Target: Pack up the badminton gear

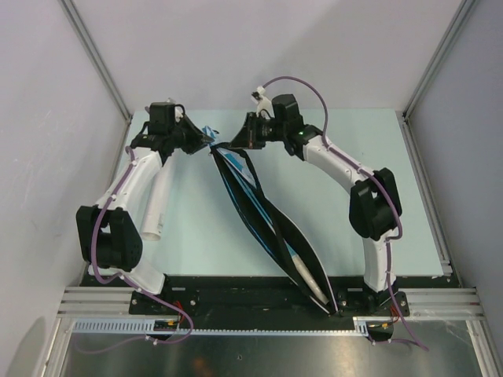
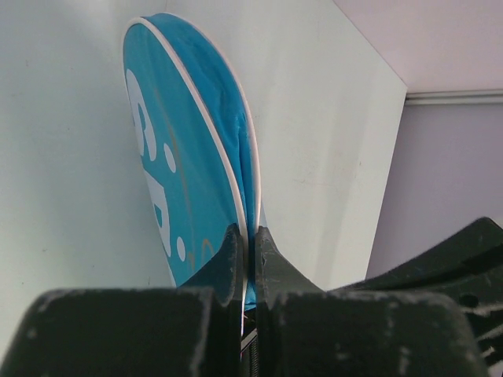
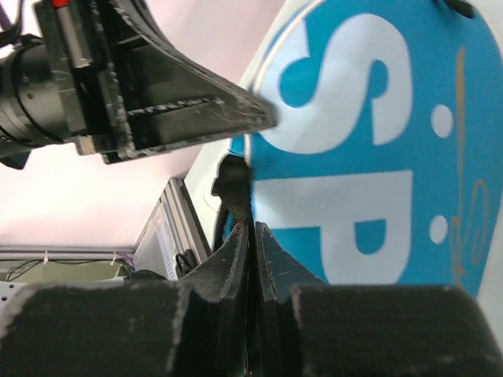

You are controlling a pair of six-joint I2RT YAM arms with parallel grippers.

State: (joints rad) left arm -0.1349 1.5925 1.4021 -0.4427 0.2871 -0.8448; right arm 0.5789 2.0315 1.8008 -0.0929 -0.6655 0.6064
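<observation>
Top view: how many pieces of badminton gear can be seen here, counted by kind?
Blue racket bag: 1
White tube: 1
White racket handle, showing inside the open bag: 1
Total: 3

A robotics lab test cell: plain grey panels (image 1: 39, 118) and aluminium rails (image 1: 94, 55) box in a pale counter (image 1: 204, 236), with the cabled left arm (image 1: 143, 179) and right arm (image 1: 339, 161) bolted to a black base plate (image 1: 236, 292).
</observation>
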